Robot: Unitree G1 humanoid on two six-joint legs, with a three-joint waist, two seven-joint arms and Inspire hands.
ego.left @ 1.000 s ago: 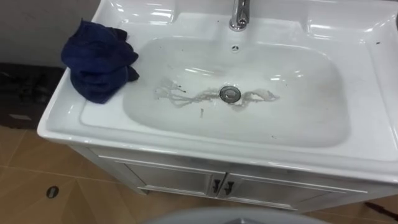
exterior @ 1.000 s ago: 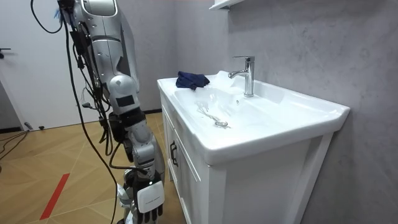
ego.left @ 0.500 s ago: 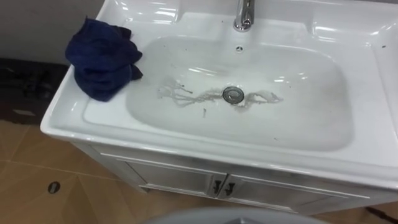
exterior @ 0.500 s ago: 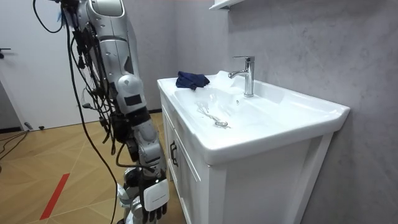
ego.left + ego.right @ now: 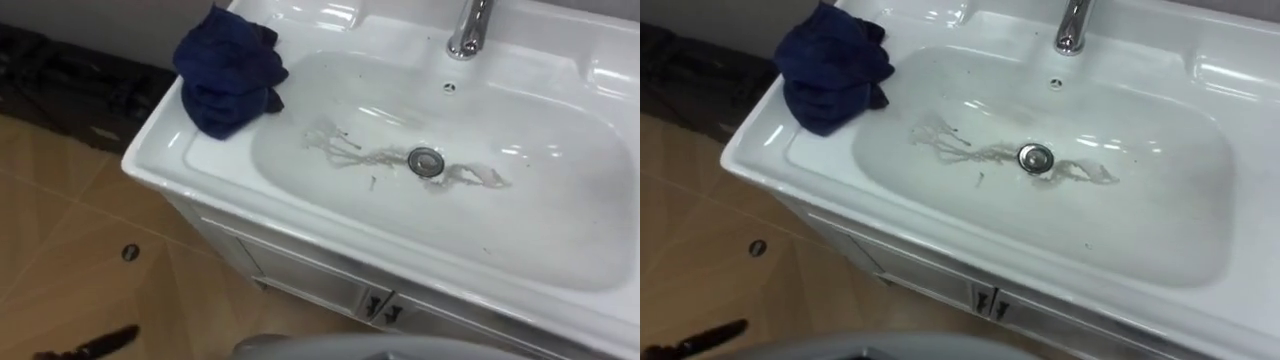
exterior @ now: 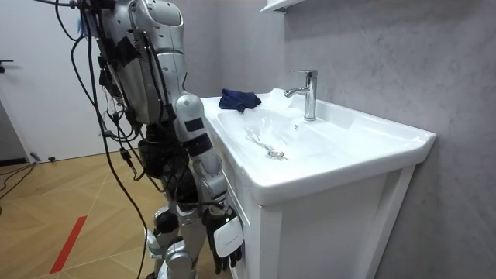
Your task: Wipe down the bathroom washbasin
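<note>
A crumpled dark blue cloth (image 5: 229, 68) lies on the left rim of the white basin (image 5: 180, 170). It also shows at the basin's far end in the room view (image 6: 239, 98). Grey smeared streaks (image 5: 350, 152) run across the bowl to the drain (image 5: 426, 160). I stand at the front of the basin. My right hand (image 6: 227, 242) hangs low beside the cabinet front with relaxed fingers and holds nothing. A dark sliver at the lower left of the eye views looks like my left hand (image 5: 88, 345), well below and to the left of the cloth.
A chrome tap (image 5: 466, 30) rises behind the bowl. The white cabinet doors (image 5: 330, 290) with dark handles (image 5: 378, 307) are under the basin. A dark case (image 5: 70, 80) lies on the tan floor to the left. A grey wall stands behind the basin.
In the room view I have stepped closer to the cabinet, and my right hand has swung forward beside it. The eye view has turned left. The cloth has not moved.
</note>
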